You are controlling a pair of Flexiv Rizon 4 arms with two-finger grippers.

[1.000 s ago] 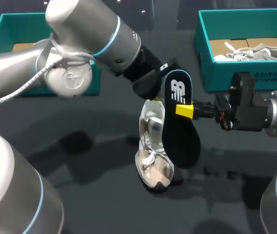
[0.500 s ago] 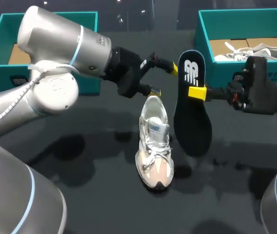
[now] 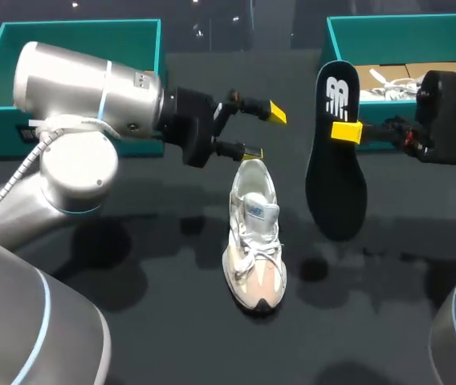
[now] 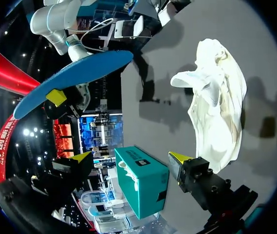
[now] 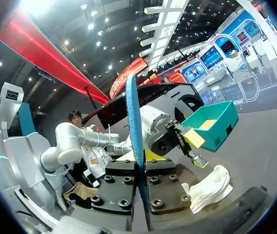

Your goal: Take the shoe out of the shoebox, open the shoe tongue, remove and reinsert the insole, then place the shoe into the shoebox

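Right gripper [image 3: 347, 132] clamps the insole [image 3: 336, 152], held beside the sneaker [image 3: 254, 241] toward the table's right edge, long axes near parallel. Left gripper [image 3: 264, 132], spread and empty, is nearer, at the heel

Your left jaws have pulled back from the shoe [image 3: 254, 233]; your right jaws carried the insole [image 3: 336, 180] rightward, away.

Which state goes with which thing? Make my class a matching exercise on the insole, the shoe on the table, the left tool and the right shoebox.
Things: 1 insole; 2 shoe on the table; 3 left tool; 4 right shoebox.
States: a open, empty; b gripped by the right tool; c holds another shoe; d upright on its sole.
Pairs: 1-b, 2-d, 3-a, 4-c.
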